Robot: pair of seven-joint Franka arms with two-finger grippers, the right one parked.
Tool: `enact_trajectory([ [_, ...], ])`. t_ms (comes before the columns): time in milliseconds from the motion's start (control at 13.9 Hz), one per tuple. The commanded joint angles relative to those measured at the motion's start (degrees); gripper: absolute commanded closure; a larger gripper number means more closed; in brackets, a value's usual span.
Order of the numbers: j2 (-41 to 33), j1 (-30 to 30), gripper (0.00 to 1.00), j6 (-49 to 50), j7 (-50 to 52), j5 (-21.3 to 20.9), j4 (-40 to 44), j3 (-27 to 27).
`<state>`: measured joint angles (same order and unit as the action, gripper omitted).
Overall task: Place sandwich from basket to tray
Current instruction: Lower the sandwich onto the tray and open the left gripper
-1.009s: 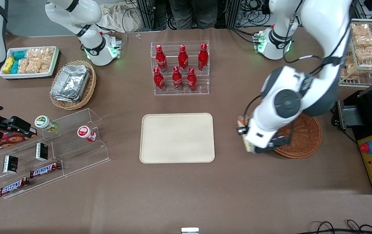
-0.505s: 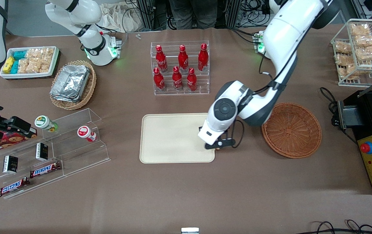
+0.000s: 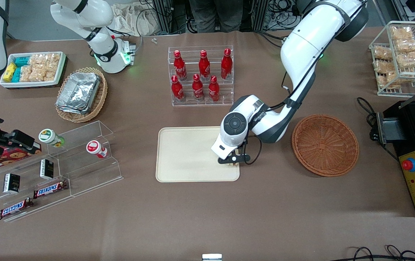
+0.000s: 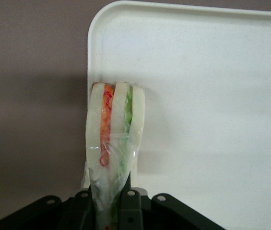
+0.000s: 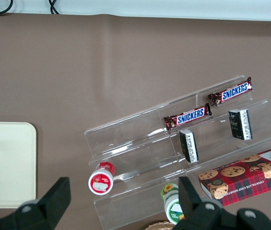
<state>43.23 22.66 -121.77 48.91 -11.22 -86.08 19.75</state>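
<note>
My left gripper (image 3: 231, 161) hangs over the cream tray (image 3: 189, 156), at the tray's corner nearest the front camera on the basket's side. It is shut on the clear-wrapped sandwich (image 4: 113, 129), a pale bread wedge with orange-red and green layers. In the left wrist view the black fingers (image 4: 130, 206) pinch the wedge's narrow end, and its wide end sits just inside the tray's rim (image 4: 91, 62). Whether the sandwich touches the tray I cannot tell. In the front view the arm hides most of the sandwich. The round reddish-brown basket (image 3: 325, 145) lies empty beside the tray, toward the working arm's end.
A clear rack of red cola bottles (image 3: 202, 76) stands farther from the front camera than the tray. Toward the parked arm's end are stepped acrylic shelves with snack bars (image 3: 49, 188) and a tan basket of foil containers (image 3: 80, 93). A black box with a red button (image 3: 409, 165) sits beside the basket.
The left arm carried the sandwich from the basket's edge sideways to the tray. In the last half second it shifted a little farther in over the tray's corner.
</note>
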Motion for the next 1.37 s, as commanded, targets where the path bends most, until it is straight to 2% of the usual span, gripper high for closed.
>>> enact_trajectory([
  [0, 1.77, 0.63, 0.01, 0.30, 0.93, -1.35, 1.88, -0.15],
  [577, -2.08, 0.19, 0.00, 1.18, 1.02, -1.43, 3.46, -0.24],
  [721, -5.77, -0.33, 0.00, 3.80, 1.10, -1.17, 3.99, -0.50],
  [937, -13.23, -5.41, 0.00, 6.53, 1.19, -0.38, 3.56, -0.68],
  [1081, -18.59, -7.88, 0.00, 14.94, 0.23, -0.29, 3.47, -0.68],
  [1297, -24.93, -11.31, 0.00, 20.58, -3.70, 0.49, 3.03, -0.50],
])
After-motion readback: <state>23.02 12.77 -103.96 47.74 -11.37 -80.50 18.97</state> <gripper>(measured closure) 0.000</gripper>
